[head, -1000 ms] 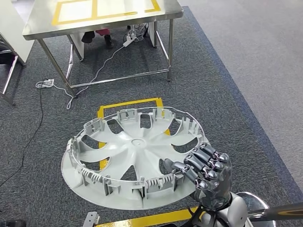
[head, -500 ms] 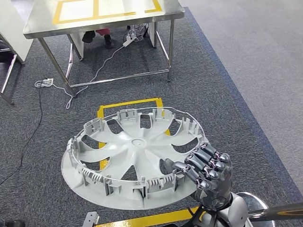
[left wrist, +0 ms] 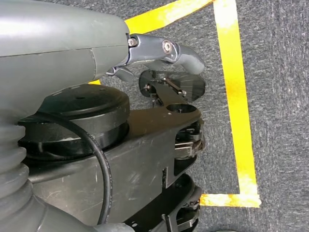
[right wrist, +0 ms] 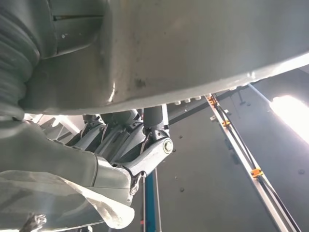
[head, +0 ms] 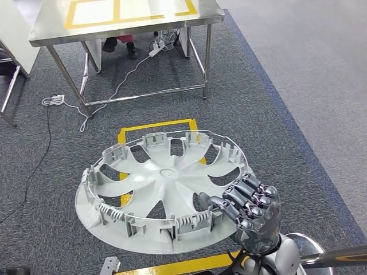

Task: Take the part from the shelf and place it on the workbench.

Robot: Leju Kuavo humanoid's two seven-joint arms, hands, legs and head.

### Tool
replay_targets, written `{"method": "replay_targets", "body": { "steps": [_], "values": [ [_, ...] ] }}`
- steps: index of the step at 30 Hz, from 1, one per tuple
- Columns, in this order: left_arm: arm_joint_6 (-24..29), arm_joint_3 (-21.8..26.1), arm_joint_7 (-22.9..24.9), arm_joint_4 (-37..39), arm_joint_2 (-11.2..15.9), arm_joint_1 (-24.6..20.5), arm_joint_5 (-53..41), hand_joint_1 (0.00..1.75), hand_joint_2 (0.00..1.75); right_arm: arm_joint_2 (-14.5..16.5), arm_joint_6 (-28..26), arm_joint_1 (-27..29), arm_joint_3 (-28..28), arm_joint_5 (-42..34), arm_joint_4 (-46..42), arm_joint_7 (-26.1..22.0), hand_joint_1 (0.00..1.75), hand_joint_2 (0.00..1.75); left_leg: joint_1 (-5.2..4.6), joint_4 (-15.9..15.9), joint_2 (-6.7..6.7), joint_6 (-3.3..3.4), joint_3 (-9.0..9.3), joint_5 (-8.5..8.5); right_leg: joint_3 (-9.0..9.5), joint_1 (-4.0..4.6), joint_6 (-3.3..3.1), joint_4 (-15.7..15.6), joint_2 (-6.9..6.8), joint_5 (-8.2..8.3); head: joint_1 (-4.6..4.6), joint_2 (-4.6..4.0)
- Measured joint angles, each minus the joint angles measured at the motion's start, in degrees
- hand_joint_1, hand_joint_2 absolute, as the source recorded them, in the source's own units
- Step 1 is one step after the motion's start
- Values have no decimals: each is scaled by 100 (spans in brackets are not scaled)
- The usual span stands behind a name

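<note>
carrying the wheel cover over the carpet

holding the grey wheel cover [head: 162, 192] by its near right rim, the right hand [head: 251, 209] has its dark fingers [head: 242, 192] curled over the edge, with the thumb reaching inward onto the plastic. the cover lies almost flat in the air, inner side up, so the ribs and clips around the rim are visible. it hangs above the dark grey carpet [head: 242, 91], partly covering a yellow tape rectangle [head: 156, 126] on the floor. in the right wrist view the pale underside of the cover [right wrist: 182, 43] is close above the hand [right wrist: 123, 140], which grips it from below.

the steel worktop [head: 125, 23] stands farther ahead, well apart from the cover, with yellow tape lines on its surface. under it a white cable [head: 125, 77] runs across the carpet to a power strip [head: 54, 101].

the left hand [left wrist: 164, 50] is seen in its own wrist view above the carpet and yellow tape [left wrist: 233, 87]; it holds nothing, but i cannot tell how its fingers lie.
</note>
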Motion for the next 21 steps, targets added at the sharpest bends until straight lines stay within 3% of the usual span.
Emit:
{"method": "replay_targets", "body": {
  "steps": [11,13,15,16,18,20,21],
  "values": [
    [1,0,0,0,0,0,0,0,175,0,-1,1,0,1,0,0,175,175,-1,3,0,1,-1,-2,0,-4,2,-4,1,2,0,-1],
    [2,0,1,0,7,-1,0,0,175,1,-1,0,1,4,-1,0,175,175,-19,-15,7,61,14,9,21,-23,58,-68,6,27,-7,-1],
    [2,0,4,0,7,-2,0,0,175,1,-1,4,0,13,-9,0,175,175,-2,-218,35,165,127,98,36,-19,113,-112,-89,27,-5,-2],
    [2,1,5,0,3,-4,0,0,175,1,-1,1,-1,14,-13,-1,175,175,16,-341,51,205,197,153,-4,-2,124,-27,-180,-44,2,-1],
    [1,1,9,0,-1,0,0,0,175,0,-1,-10,-1,4,-15,-2,175,175,36,-455,65,234,268,203,-266,10,153,513,-353,-351,23,-2],
    [0,0,15,0,-5,16,0,0,175,0,-1,-9,1,-6,-14,-2,175,175,52,-439,58,218,263,189,-601,-19,211,1168,-385,-606,24,-1],
    [0,0,17,0,-8,25,0,0,175,-1,0,-5,2,-8,-14,-2,175,175,68,-420,39,194,261,172,-659,-39,246,1276,-385,-587,24,-1]
  ]
}}
